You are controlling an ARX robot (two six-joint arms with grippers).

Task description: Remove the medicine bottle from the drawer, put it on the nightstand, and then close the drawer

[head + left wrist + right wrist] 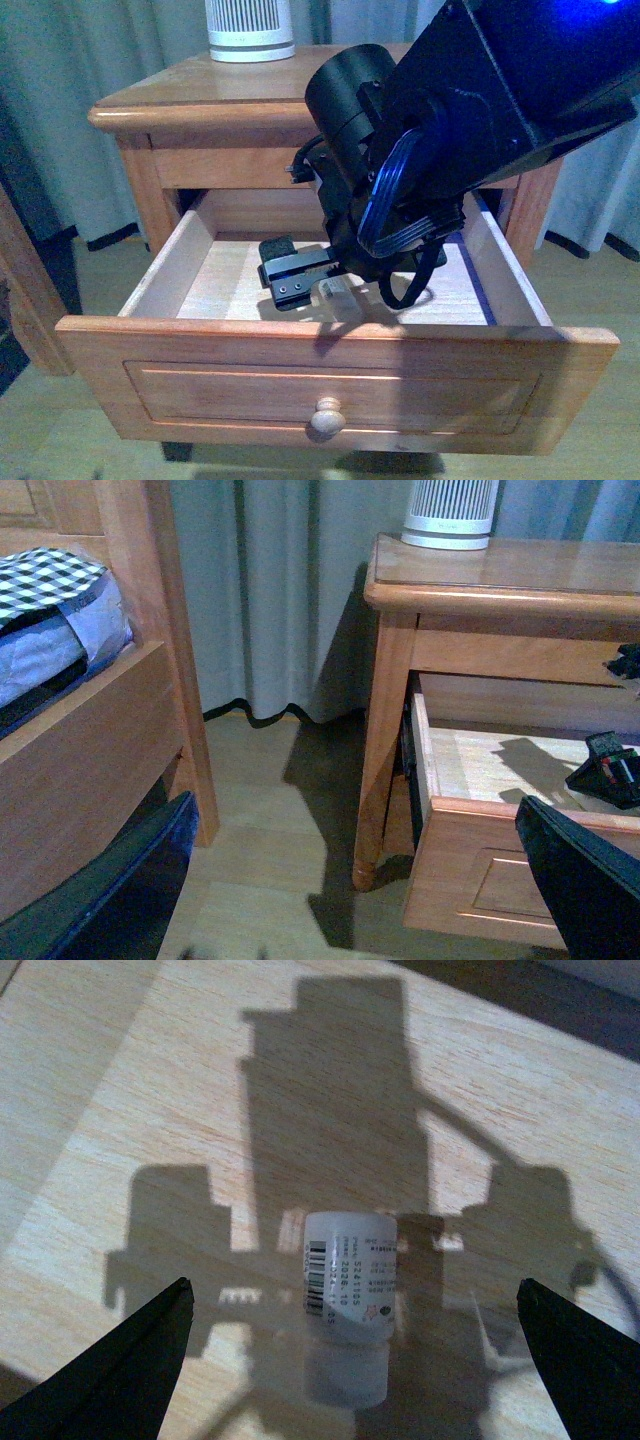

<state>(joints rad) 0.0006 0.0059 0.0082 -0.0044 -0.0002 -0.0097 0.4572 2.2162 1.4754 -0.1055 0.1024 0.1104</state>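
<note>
1. Closest to me is the drawer (pixel 100 335). It is pulled far out of the nightstand (pixel 135 185). Its front board has a round pale knob (pixel 325 417) in the middle.
2. Inside the drawer the wood is pale and bare. The medicine bottle (pixel 346 1300) sits on that wood, close behind the front board and about midway across. It is small and white, with a label that has little black bars on it.
3. The right gripper (pixel 352 1285) is down in the drawer at the bottle. Its two black fingers (pixel 130 1370) are spread wide, one on each side of the bottle. Neither finger touches it. The gripper's shadow falls on the wood behind the bottle.
4. The big black right arm (pixel 480 90) leans down into the drawer from up high on the right. A loop of blue cable (pixel 395 190) hangs from it.
5. The left gripper (pixel 352 810) is off to the left side of the nightstand, high over the floor (pixel 270 880). Its fingers are wide apart too, and they grip nothing.
6. Above the open drawer is a plain wooden rail. The top of the nightstand is shiny. A white ribbed appliance (pixel 250 30) stands at the back of that top.
7. Farthest back hangs a grey curtain (pixel 270 590). To the left stands a wooden bed frame (pixel 175 660) with checked bedding (pixel 45 580) on it.
</note>
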